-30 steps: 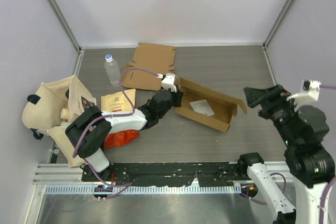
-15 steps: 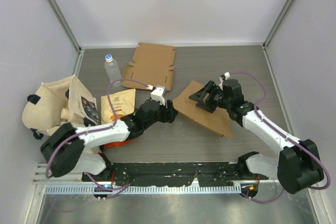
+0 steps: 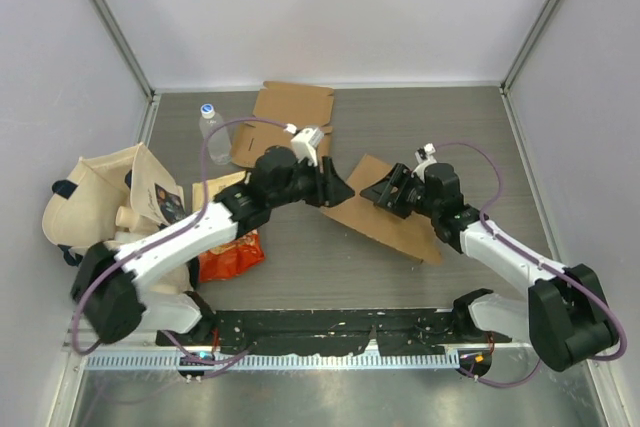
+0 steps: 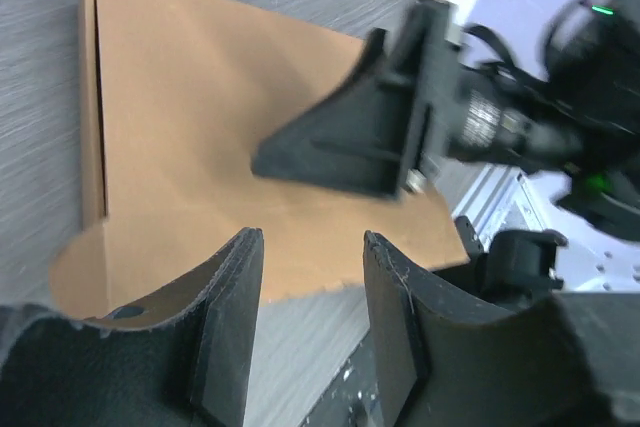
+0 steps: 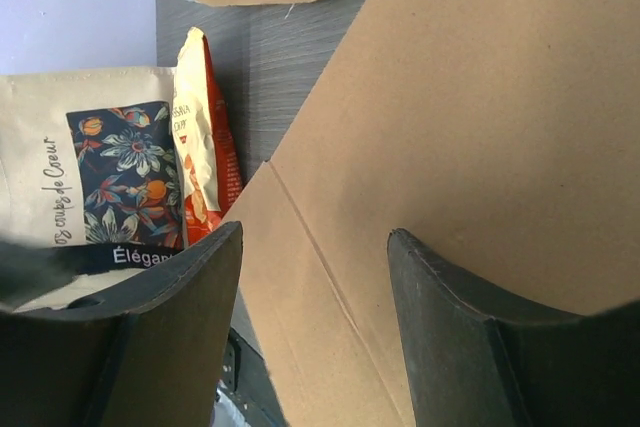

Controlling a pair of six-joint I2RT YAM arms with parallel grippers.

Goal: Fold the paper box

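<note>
The brown paper box [image 3: 395, 222] lies with its lid down in the middle of the table. My left gripper [image 3: 337, 191] is open and empty, hovering at the box's left end. My right gripper [image 3: 383, 190] is open and sits low over the lid, facing the left one. In the left wrist view the box [image 4: 210, 147] fills the frame beyond my open gripper [image 4: 312, 242], with the right gripper [image 4: 360, 142] above the lid. In the right wrist view my open gripper [image 5: 315, 235] is just above the box lid [image 5: 480, 117].
A second flat cardboard blank [image 3: 286, 123] lies at the back, with a water bottle [image 3: 212, 132] to its left. A cream tote bag [image 3: 105, 202] and snack bags [image 3: 228, 250] lie at the left. The snack bag [image 5: 203, 142] and tote [image 5: 95, 157] also show in the right wrist view.
The box was open a second ago and its lid is now down. My right arm came down onto it. My left gripper moved up at the box's left end.
</note>
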